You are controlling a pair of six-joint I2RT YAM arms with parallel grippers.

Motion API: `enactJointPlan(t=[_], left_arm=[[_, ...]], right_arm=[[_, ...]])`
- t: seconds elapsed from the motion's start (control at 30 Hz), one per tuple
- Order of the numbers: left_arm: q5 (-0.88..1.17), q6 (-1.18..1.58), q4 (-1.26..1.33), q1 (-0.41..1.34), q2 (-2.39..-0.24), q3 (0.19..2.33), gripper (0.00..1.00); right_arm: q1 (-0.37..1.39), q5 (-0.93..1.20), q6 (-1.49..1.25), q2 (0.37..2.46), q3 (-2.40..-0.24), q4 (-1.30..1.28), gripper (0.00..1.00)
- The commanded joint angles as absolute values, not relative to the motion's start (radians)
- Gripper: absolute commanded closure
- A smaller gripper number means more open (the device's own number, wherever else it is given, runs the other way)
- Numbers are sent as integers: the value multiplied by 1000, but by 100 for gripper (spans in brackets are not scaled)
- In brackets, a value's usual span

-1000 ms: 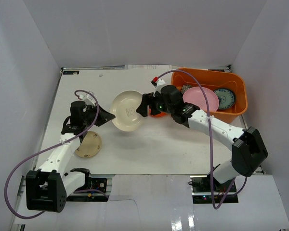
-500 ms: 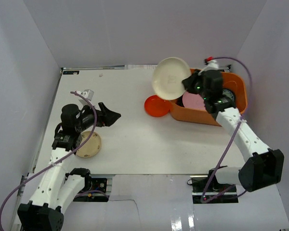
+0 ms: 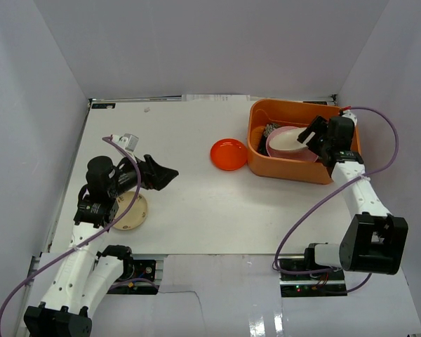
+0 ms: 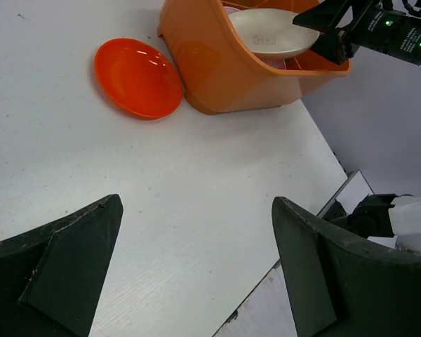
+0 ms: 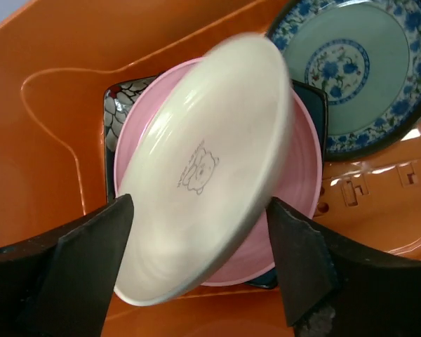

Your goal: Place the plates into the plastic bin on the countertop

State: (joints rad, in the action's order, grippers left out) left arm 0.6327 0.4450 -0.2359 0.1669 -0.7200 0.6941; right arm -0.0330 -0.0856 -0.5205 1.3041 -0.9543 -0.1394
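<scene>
Nearest us, the left gripper (image 3: 167, 175) hovers over the white table (image 3: 196, 203), fingers spread wide, holding nothing. A tan dish (image 3: 130, 210) lies partly under that arm. Farther out, a red dish (image 3: 229, 154) sits just beside the orange bin (image 3: 266, 160). Over the bin, the right gripper (image 3: 312, 135) has its fingers parted, and the cream plate (image 3: 289, 137) lies tilted on the pink plate (image 5: 295, 210), apparently let go. We judge the release is best finished by lifting straight up, clear of the plate's rim. Only the right wrist view shows the cream plate blurred, a flowered dark plate (image 5: 119, 105) beneath, and a blue-green plate (image 5: 351, 70) alongside. Only the top view shows the tan dish.
</scene>
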Motion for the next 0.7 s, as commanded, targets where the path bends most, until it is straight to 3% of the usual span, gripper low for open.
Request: enactJointPlan(t=[0.0,0.1,0.2,0.33,0.43,0.67], left_arm=[[595,433,-258,172,-710,699,2],[586,434,-265,172,-715,701,2],[554,434,-279,172,-709,709,2],[337,417,-337,172,-687,742,2],[177,414,-380,172,-661,765,2],[245,420,-362,172,-690,749,2]], right_arm=[[-22,-78,-492,1255,-1061,-126,16],[69,-78,-438,1233,-1101,-146,15],[282,-127,-350,1230,-1130,-138,23],[594,-158,-128,1294,-1160,-159,39],[696,-327,-54,1415,-1207,-227,39],[684,-512,-127,1418,-1192,-295,52]])
